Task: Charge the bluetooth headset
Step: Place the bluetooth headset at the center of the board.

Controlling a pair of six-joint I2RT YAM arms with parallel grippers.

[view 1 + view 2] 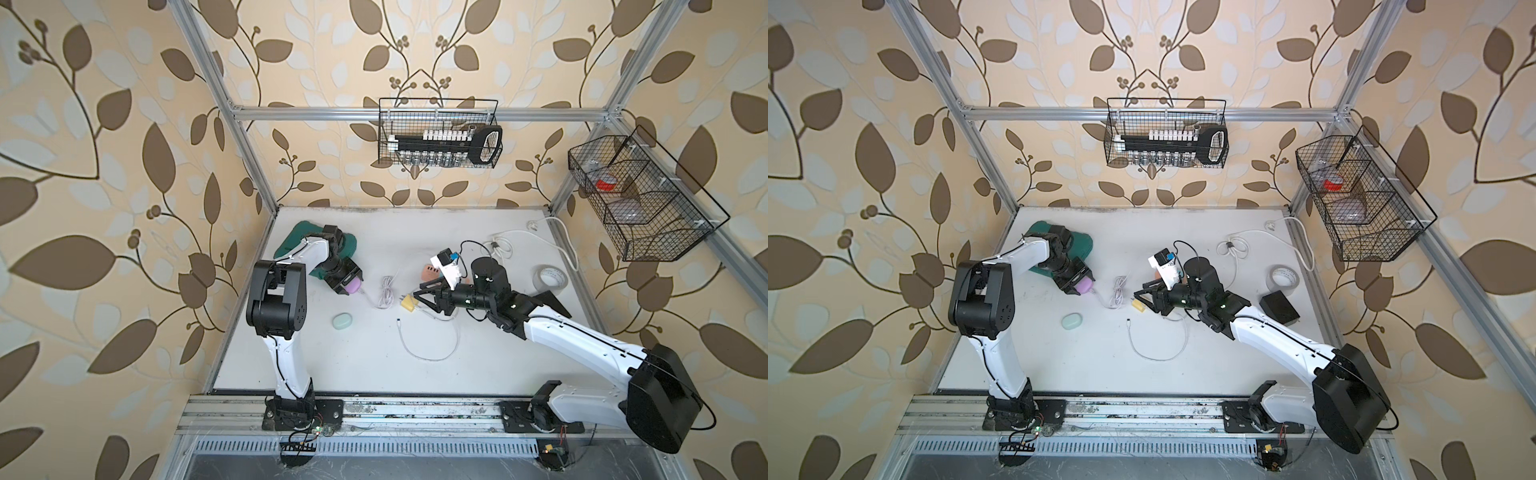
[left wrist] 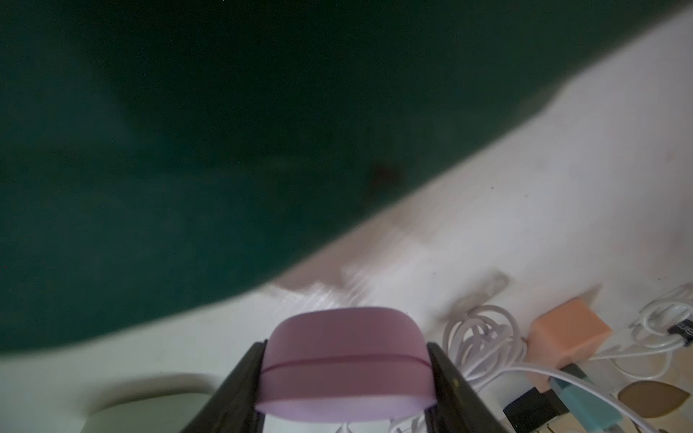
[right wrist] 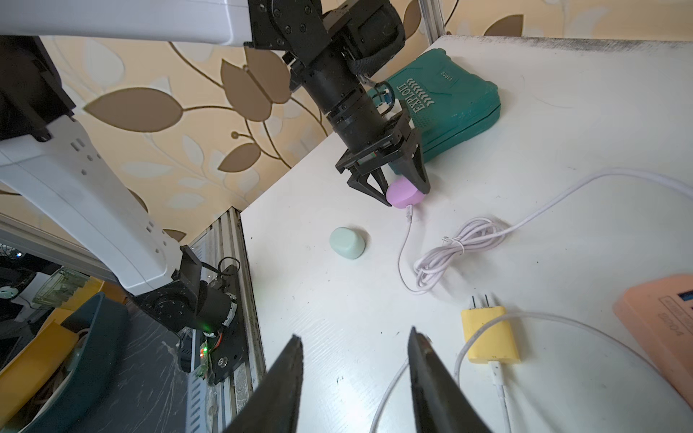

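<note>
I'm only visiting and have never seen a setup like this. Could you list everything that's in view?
lilac earbud case: one, lilac, clamped in the left gripper
mint earbud case: one, mint, on the white table
tool case: one, green, far left table corner
bundled cable: one, lilac, mid-table, plug by the lilac case
wall charger: one, yellow, white cable attached
socket block: one, orange, mid-table
tape roll: one, white, table's right
box: one, black, table's right
wire baskets: two, black, on walls
left gripper: one, black, gripping
right gripper: one, black, open, empty
</note>
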